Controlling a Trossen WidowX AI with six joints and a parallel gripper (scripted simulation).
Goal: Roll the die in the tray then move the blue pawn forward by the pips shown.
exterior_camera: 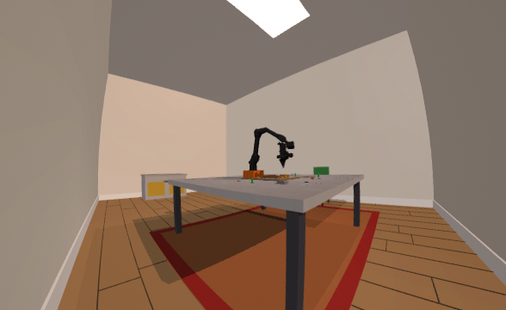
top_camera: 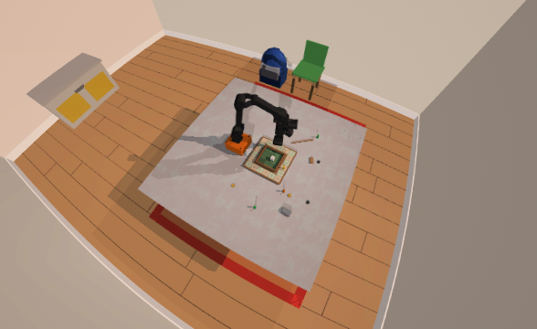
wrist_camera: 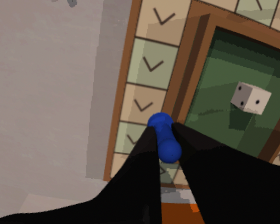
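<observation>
My gripper [wrist_camera: 163, 131] [top_camera: 278, 142] [exterior_camera: 283, 164] is shut on the blue pawn [wrist_camera: 169, 151] and holds it above the back edge of the game board [wrist_camera: 145, 72] [top_camera: 253, 165]. The board is a ring of cream and green squares with arrows. It surrounds a wooden-framed tray [wrist_camera: 192, 63] [top_camera: 262, 153] with a green floor. The white die [wrist_camera: 251, 98] [top_camera: 273, 157] lies in the tray, in front of the pawn. Its pips are visible in the wrist view. In the exterior view the gripper hangs clear above the table.
A wooden stick [top_camera: 301, 141] lies beyond the board, near a green pin [top_camera: 317, 135]. Other small pieces are a yellow pawn [top_camera: 283, 167], an orange pawn [top_camera: 283, 190], a grey block [top_camera: 286, 209] and a black ball [top_camera: 308, 201]. The arm's orange base [top_camera: 238, 144] stands left of the board.
</observation>
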